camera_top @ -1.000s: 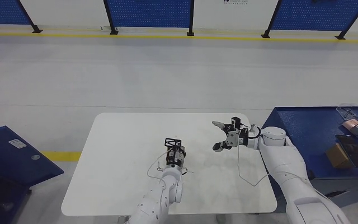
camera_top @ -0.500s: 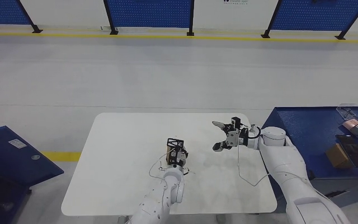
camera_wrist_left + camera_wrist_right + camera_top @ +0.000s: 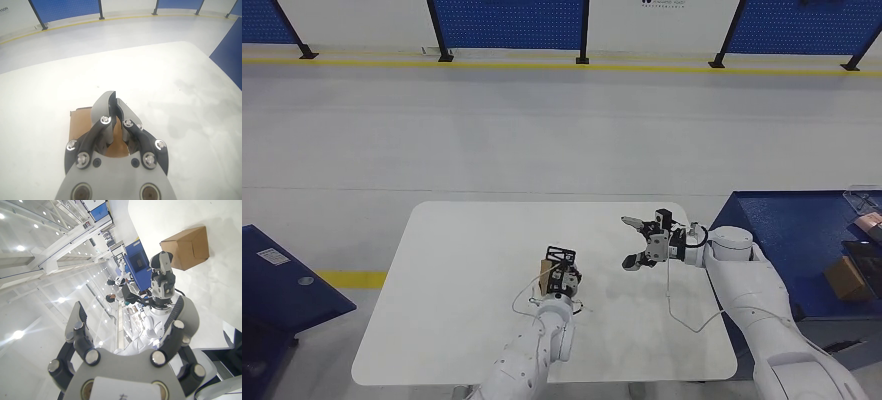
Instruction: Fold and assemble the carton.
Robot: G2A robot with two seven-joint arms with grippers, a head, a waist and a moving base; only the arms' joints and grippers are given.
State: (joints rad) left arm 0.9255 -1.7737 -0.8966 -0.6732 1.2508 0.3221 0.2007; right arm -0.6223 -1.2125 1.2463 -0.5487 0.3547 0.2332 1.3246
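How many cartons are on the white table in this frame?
1. The carton sits near the middle of the table, just under the left gripper. Part of it is covered by that gripper, but no second one seems hidden.

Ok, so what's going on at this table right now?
A two-armed robot is working on a small brown carton that sits on the white table. The left gripper is right at the carton with its fingers closed together; whether they pinch a flap cannot be told. The right gripper hangs open over the table off to one side, apart from the carton and holding nothing. The carton looks formed into a box, with its visible sides closed.
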